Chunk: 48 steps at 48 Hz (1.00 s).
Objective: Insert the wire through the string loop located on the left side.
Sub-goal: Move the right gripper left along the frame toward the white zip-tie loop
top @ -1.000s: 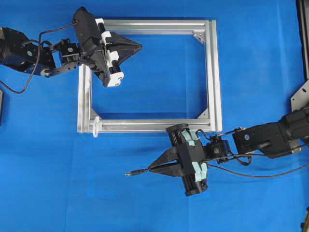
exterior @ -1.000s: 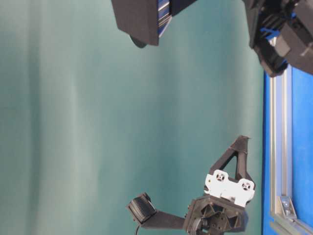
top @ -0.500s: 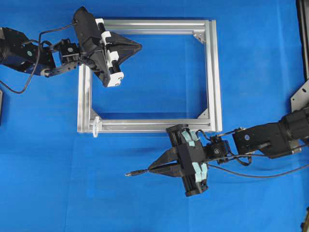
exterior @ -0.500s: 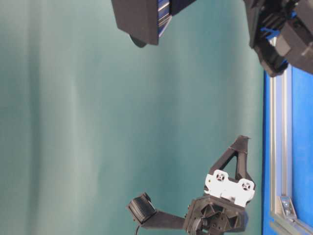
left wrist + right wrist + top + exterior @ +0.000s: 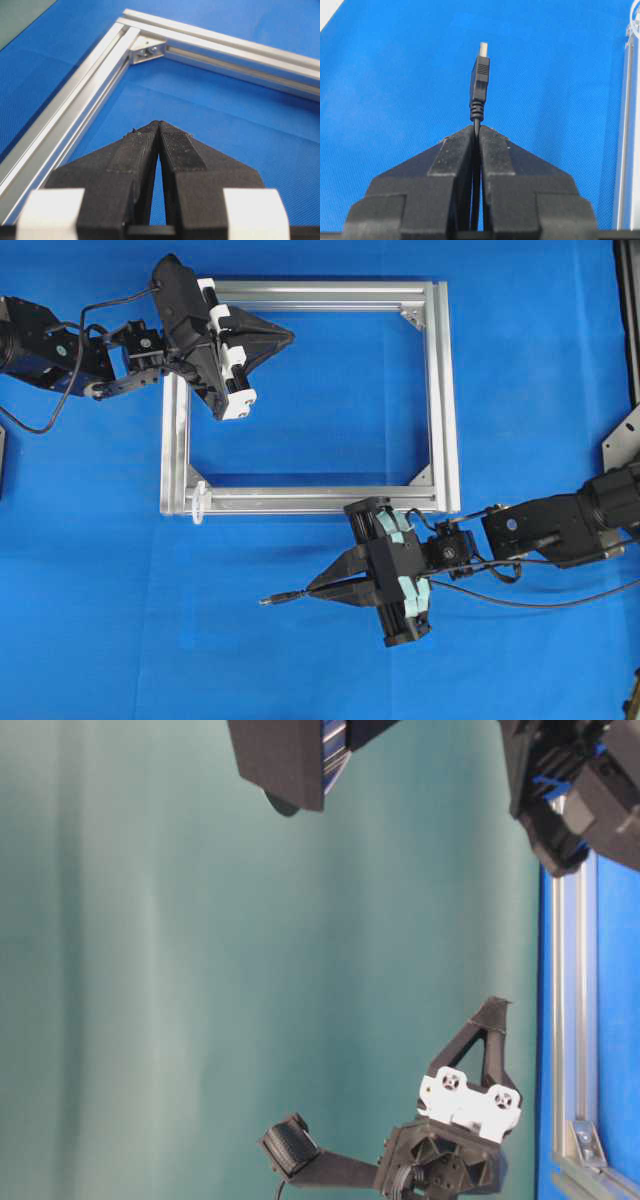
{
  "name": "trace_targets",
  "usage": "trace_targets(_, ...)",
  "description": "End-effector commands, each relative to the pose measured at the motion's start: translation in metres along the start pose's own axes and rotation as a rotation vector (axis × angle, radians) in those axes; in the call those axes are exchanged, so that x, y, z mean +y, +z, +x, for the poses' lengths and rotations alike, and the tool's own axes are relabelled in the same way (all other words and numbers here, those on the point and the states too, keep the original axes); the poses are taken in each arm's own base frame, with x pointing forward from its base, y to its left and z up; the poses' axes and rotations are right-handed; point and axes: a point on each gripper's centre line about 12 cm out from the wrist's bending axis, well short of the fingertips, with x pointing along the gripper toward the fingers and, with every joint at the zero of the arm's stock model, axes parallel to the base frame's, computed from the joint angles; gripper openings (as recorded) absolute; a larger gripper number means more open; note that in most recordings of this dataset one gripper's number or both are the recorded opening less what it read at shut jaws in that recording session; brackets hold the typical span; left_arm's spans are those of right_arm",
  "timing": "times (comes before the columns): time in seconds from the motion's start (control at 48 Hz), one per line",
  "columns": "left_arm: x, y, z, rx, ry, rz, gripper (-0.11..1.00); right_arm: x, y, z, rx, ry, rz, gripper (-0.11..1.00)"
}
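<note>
The wire's black plug points left, just past my right gripper, which is shut on the wire behind the plug. In the right wrist view the plug stands straight out from the shut right gripper. The string loop, small and translucent, stands at the frame's near-left corner, up and to the left of the plug and apart from it. My left gripper is shut on nothing and hovers inside the frame's far-left corner. The left wrist view shows the left gripper over bare blue mat.
A square silver aluminium frame lies flat on the blue mat, with its rails ahead of the left gripper and one rail to the right of the right gripper. The wire's slack trails off to the right.
</note>
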Motion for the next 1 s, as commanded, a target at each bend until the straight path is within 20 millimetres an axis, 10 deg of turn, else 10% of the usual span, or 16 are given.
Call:
trace_targets(0.0, -0.001, 0.016, 0.0, -0.047, -0.005, 0.0, 0.0, -0.004, 0.018, -0.007, -0.052, -0.006, 0.004, 0.0)
trace_targets(0.562, -0.002, 0.016, 0.0, -0.047, -0.006, 0.001, 0.0, -0.079, 0.024, -0.028, -0.067, -0.185, 0.04, 0.0)
trace_targets(0.979, -0.002, 0.017, 0.001, -0.05, -0.008, 0.002, 0.0, -0.082, 0.025, -0.024, -0.045, -0.189, 0.032, 0.0)
